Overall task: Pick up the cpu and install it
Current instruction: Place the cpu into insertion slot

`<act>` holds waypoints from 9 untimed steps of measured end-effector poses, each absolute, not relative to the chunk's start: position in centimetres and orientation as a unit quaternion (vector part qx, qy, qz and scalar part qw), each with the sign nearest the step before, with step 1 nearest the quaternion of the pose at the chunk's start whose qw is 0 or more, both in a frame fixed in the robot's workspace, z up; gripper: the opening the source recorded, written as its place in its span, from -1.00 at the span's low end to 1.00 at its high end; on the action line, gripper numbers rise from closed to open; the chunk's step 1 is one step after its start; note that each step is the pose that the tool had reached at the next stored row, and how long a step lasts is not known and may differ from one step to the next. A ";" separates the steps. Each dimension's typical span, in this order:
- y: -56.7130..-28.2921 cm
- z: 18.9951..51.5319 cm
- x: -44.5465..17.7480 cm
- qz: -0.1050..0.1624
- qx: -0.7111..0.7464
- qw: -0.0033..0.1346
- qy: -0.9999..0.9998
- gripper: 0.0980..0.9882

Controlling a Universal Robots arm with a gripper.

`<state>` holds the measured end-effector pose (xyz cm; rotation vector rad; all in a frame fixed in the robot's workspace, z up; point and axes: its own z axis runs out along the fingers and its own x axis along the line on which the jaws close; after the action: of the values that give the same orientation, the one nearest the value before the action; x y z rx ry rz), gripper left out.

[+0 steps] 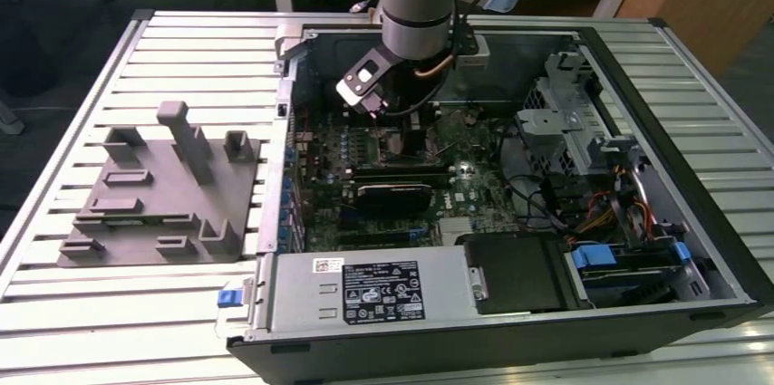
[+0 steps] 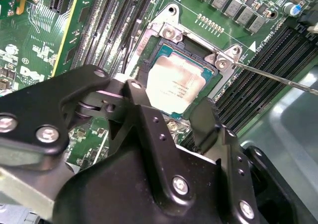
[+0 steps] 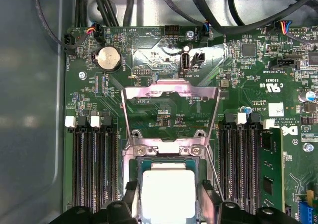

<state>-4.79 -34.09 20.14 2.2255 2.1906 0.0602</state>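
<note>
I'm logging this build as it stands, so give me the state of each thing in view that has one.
cpu: lying in the socket, uncovered.
load plate: swung open, clear of the socket.
socket lever: unlatched, standing free.
memory module: seated in its slot.
computer case: lying flat, side open.
gripper: low over the cpu.
</note>
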 end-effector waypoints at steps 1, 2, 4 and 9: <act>-34.1 20.1 -4.8 0.019 0.713 0.009 0.701 0.13; -34.1 20.1 -4.8 0.019 0.713 0.009 0.701 -0.01; -34.1 20.1 -4.8 0.019 0.713 0.009 0.701 -0.16; -34.1 20.1 -4.8 0.019 0.713 0.009 0.701 -0.55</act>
<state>-4.79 -34.09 20.14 2.2255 2.1906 0.0602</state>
